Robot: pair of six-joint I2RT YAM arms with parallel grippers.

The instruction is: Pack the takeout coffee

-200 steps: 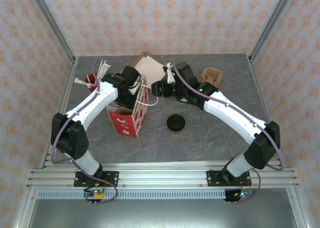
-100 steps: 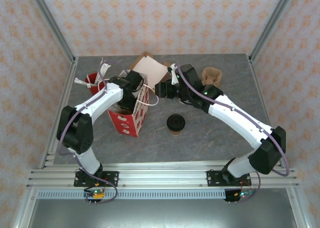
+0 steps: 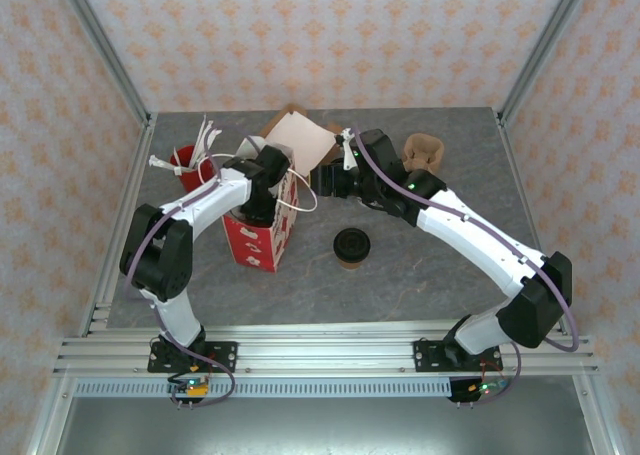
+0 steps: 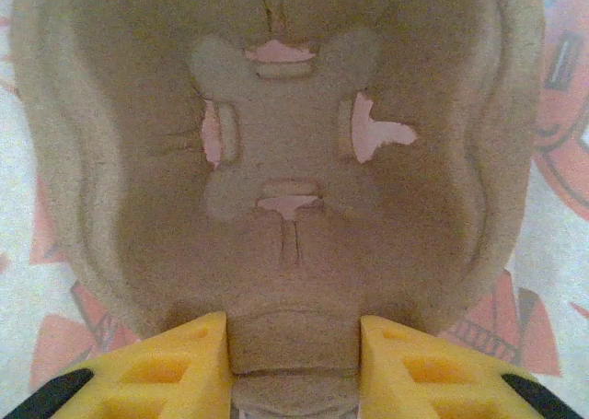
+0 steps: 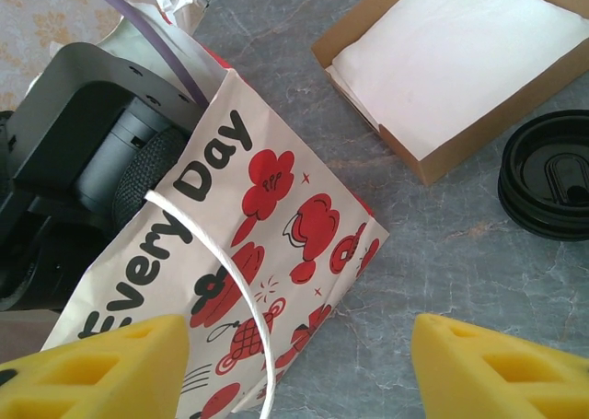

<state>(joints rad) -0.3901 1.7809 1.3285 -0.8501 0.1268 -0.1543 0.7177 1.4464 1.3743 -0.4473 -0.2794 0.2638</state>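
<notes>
The takeout coffee (image 3: 351,246), a tan cup under a black lid, stands upright on the grey table, right of the red-and-white paper bag (image 3: 262,230). My left gripper (image 3: 263,187) reaches down into the bag's open top. In the left wrist view it (image 4: 294,350) is partly open around the edge tab of a brown pulp cup carrier (image 4: 285,161) lying inside the bag. My right gripper (image 3: 320,179) hovers open beside the bag's upper right corner. Between its wide-apart yellow fingers (image 5: 101,368) lie the bag's printed side (image 5: 267,226) and white string handle (image 5: 241,299), untouched.
An open cardboard box of white napkins (image 3: 298,135) sits behind the bag, also (image 5: 460,55). A stack of black lids (image 5: 550,187) lies beside it. A second pulp carrier (image 3: 424,153) is at the back right. A red cup (image 3: 185,161) holding white packets stands at the back left.
My left arm has swung its elbow in and sunk the gripper deeper into the bag. The right gripper has drawn back slightly to the right. The coffee has not moved.
</notes>
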